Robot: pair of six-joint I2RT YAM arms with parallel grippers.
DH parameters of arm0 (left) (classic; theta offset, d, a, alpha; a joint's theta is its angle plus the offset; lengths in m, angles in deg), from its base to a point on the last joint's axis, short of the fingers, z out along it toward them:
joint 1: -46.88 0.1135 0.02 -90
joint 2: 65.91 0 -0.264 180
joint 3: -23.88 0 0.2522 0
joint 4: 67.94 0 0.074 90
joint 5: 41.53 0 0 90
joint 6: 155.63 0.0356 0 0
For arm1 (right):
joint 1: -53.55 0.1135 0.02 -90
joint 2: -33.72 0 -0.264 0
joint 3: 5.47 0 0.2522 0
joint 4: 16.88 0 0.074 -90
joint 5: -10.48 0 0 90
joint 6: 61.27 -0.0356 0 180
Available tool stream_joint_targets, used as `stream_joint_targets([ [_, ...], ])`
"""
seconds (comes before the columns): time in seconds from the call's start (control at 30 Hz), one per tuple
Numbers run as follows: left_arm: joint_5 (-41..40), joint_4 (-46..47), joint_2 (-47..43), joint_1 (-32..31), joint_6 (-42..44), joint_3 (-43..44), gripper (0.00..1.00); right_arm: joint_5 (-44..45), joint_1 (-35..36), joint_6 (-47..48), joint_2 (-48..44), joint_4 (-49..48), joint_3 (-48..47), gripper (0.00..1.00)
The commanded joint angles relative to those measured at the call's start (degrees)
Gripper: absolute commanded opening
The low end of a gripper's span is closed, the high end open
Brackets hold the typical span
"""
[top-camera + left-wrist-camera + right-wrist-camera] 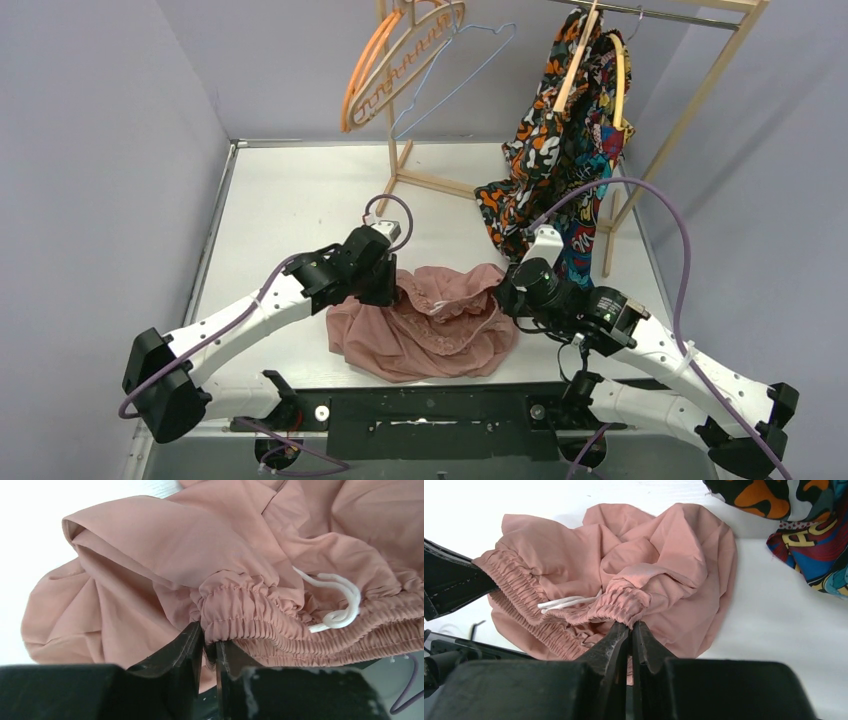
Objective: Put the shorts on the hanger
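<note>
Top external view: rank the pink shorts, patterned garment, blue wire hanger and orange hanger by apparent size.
1. Multicoloured black-orange-blue patterned garment.
2. Dusty-pink soft fabric shorts, bunched up.
3. Thin light-blue wire hanger and thick orange plastic hanger: they look about alike, both hang at an angle, so not ranked.

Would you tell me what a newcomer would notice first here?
Crumpled dusty-pink fabric shorts lie on the white table, their gathered waistband pinched by the left end effector and the right end effector. Behind, a multicoloured patterned garment hangs at the right of the wooden rack.
</note>
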Motion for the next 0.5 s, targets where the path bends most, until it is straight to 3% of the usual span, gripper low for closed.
stream_joint_targets([
  [0.0, 3.1, 8.9, 0.8, 0.6, -2.4, -1.1, 0.18, 3.2, -0.2, -3.6, -0.8, -6.2, 2.3, 0.0],
  [0.23, -5.7, 3.3, -1.8, 0.9, -2.1, 5.0, 0.38, 6.1, -0.2, -4.4, -2.1, -6.5, 3.6, 0.0],
  [0.47, -12.4, 5.8, -7.1, 0.9, 4.8, 13.9, 0.58, 5.5, -0.2, -4.5, -4.3, -7.5, 4.4, 0.0],
])
